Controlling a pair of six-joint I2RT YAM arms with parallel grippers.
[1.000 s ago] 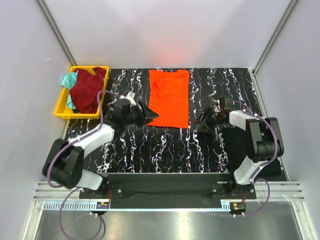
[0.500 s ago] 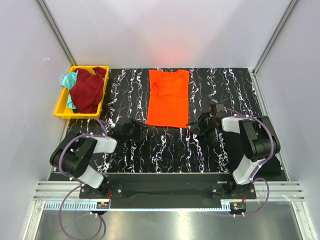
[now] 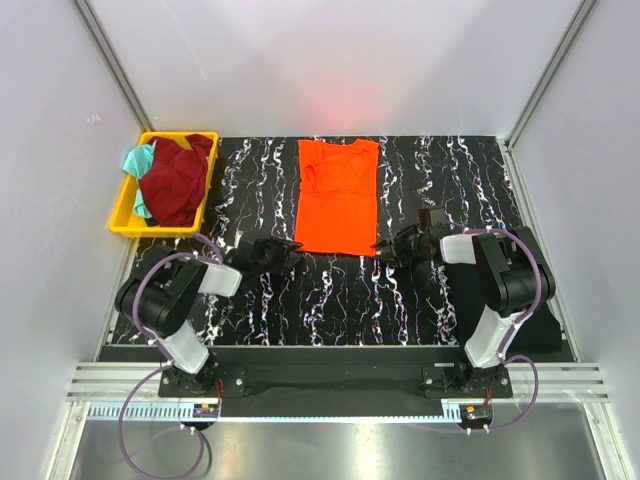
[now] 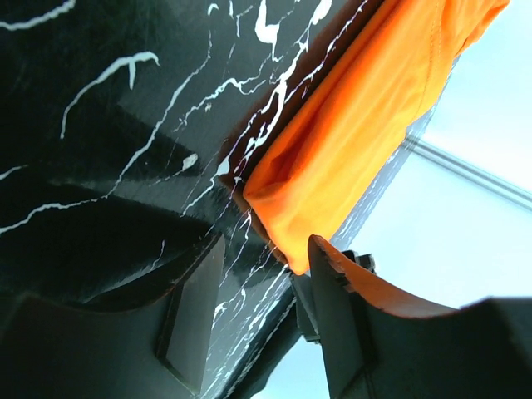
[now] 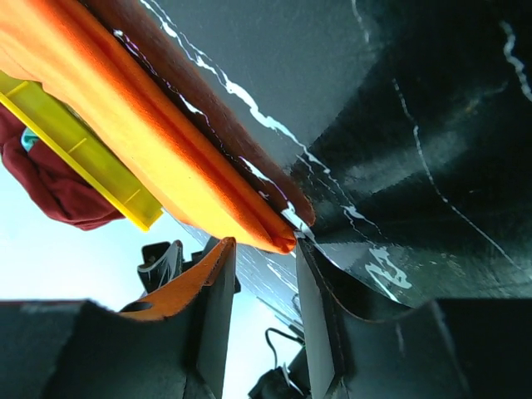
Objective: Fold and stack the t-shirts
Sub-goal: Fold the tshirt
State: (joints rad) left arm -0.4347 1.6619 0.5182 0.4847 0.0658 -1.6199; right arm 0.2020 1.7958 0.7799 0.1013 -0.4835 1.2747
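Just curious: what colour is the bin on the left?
Yellow; the bin shows best from the top camera.

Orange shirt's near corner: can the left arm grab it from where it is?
Probably yes. The left gripper sits open at the corner of the orange t-shirt, nothing between them.

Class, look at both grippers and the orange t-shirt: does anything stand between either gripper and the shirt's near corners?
Nothing visible does. The left gripper sits at the orange t-shirt's near left corner and the right gripper at its near right corner, both with jaws apart over bare table. The yellow bin stands well off to the left.
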